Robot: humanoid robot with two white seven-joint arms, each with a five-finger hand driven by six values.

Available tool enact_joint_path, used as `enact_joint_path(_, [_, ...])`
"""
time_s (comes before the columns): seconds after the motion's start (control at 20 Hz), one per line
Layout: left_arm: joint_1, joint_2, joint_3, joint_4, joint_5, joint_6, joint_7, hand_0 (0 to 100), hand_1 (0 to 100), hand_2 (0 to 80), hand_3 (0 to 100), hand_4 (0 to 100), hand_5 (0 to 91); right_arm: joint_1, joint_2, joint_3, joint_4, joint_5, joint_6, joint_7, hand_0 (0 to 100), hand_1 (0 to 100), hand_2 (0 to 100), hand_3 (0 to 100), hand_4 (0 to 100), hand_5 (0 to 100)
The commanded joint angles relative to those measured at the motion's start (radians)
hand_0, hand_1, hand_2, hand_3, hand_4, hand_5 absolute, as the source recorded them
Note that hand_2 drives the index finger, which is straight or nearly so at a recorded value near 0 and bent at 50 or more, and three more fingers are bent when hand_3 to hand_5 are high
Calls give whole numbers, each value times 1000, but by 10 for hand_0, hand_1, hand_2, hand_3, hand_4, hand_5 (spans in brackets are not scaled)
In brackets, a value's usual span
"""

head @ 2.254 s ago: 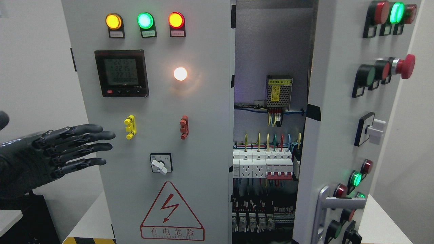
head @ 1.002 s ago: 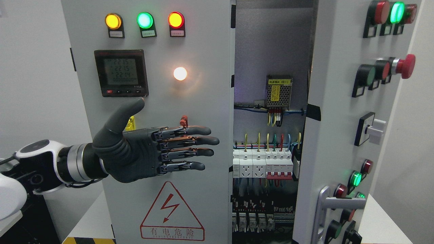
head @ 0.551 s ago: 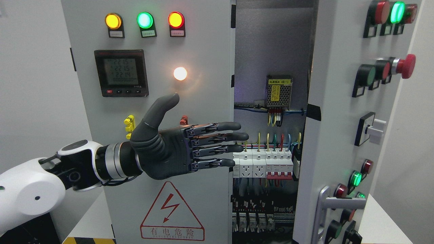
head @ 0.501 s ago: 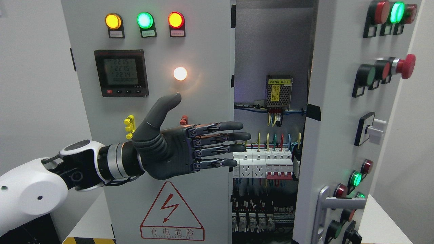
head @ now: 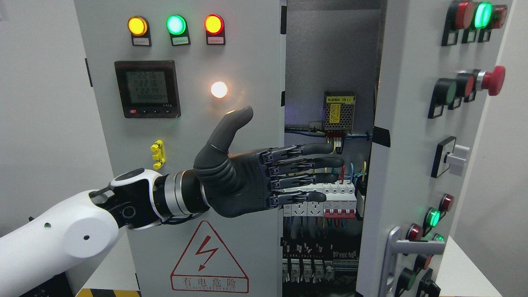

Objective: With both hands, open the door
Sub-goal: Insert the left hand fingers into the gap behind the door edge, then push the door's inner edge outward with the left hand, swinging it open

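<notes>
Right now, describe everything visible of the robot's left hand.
The left hand is dark grey, rubbery-looking on the palm and thumb, with jointed mechanical fingers showing small copper-coloured parts. It sits on a silver wrist ring and a white arm entering from the lower left. The fingers are straight and spread, pointing right, thumb raised; it holds nothing. It hangs before the closed left door, fingertips overlapping the opening beside the swung-out right door. Contact with either door cannot be seen.

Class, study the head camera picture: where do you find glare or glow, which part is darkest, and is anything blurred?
Head view: the white lamp blooms, casting a warm glow on the left door and a highlight on the left hand thumb tip; the cabinet interior is shaded, darkest low down; the indicator lights look saturated; focus is sharp, with no evident motion blur.
</notes>
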Motion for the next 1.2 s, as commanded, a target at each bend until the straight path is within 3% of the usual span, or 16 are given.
enact_joint_path(0.0, [10,-171,55,23,-40,1,51,0,0,0,0,0,0,0,-1,0,0,0,0,0,383,0,0,0,0,0])
enact_joint_path(0.2, [11,-204,55,20,-48,-1,105,0,0,0,0,0,0,1,-1,0,0,0,0,0,383,0,0,0,0,0])
enact_joint_path(0.7, [14,-249,68,13,-75,1,118,0,0,0,0,0,0,0,1,0,0,0,0,0,384,0,0,0,0,0])
enact_joint_path(1.15, [8,-299,63,5,-120,-1,198,0,0,0,0,0,0,0,1,0,0,0,0,0,383,0,0,0,0,0])
